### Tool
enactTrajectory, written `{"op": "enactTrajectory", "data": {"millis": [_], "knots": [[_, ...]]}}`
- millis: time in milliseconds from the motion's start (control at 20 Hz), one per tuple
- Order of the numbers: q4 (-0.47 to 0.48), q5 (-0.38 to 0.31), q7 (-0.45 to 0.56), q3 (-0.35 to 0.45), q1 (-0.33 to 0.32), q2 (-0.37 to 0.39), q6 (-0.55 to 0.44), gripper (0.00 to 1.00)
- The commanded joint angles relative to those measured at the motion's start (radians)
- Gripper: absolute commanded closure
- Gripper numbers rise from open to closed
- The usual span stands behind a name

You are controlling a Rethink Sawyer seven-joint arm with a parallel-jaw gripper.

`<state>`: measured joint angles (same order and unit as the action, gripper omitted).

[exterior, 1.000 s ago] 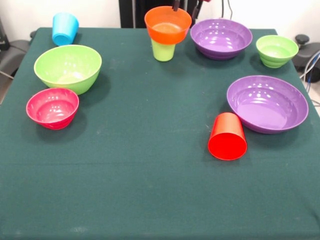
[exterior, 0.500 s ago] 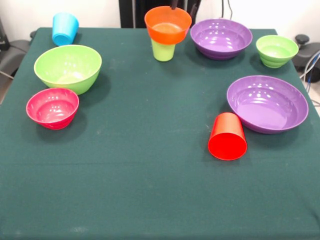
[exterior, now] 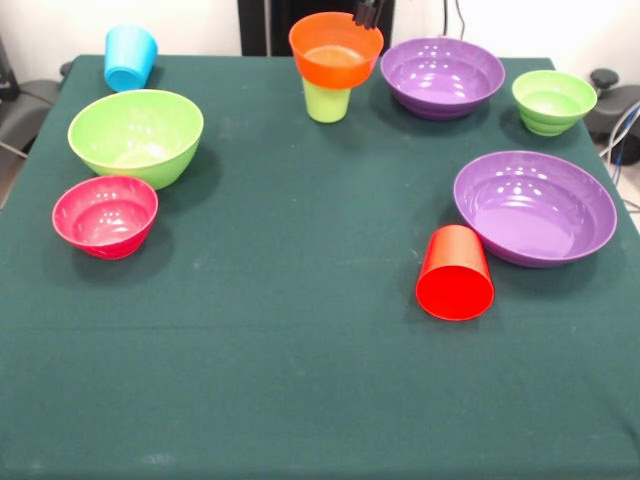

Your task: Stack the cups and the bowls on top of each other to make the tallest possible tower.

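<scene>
An orange bowl (exterior: 335, 48) sits upright on a lime green cup (exterior: 326, 101) at the far middle of the table, forming a short tower. My gripper (exterior: 367, 14) shows only as dark tips at the top edge, just above the orange bowl's right rim. A red cup (exterior: 455, 273) lies on its side, mouth toward the camera, touching a large purple bowl (exterior: 535, 206). A sky blue cup (exterior: 130, 57) rests at the far left corner. A large lime green bowl (exterior: 135, 134) and a pink bowl (exterior: 105, 215) stand at the left.
A second purple bowl (exterior: 442, 75) stands right of the stack, with a small green bowl (exterior: 554, 101) beyond it near the right edge. The dark green tablecloth (exterior: 300, 380) covers the table. Cables and dark equipment lie off the right edge.
The gripper's dark tips at the top edge have shifted and now sit over the orange bowl's right rim. No cup or bowl has moved.
</scene>
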<state>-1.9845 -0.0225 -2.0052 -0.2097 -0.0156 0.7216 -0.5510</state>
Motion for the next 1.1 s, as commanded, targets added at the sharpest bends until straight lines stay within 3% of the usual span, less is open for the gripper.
{"op": "enactTrajectory", "data": {"millis": [50,600,650,1100], "knots": [[-0.023,0.045,-0.142,0.095,-0.009,-0.029,0.076,1.00],[-0.020,0.047,-0.135,0.106,-0.010,-0.035,0.083,1.00],[-0.024,0.053,-0.134,0.109,-0.013,-0.034,0.073,0.00],[-0.014,0.051,-0.137,0.103,-0.005,-0.033,0.064,0.00]]}}
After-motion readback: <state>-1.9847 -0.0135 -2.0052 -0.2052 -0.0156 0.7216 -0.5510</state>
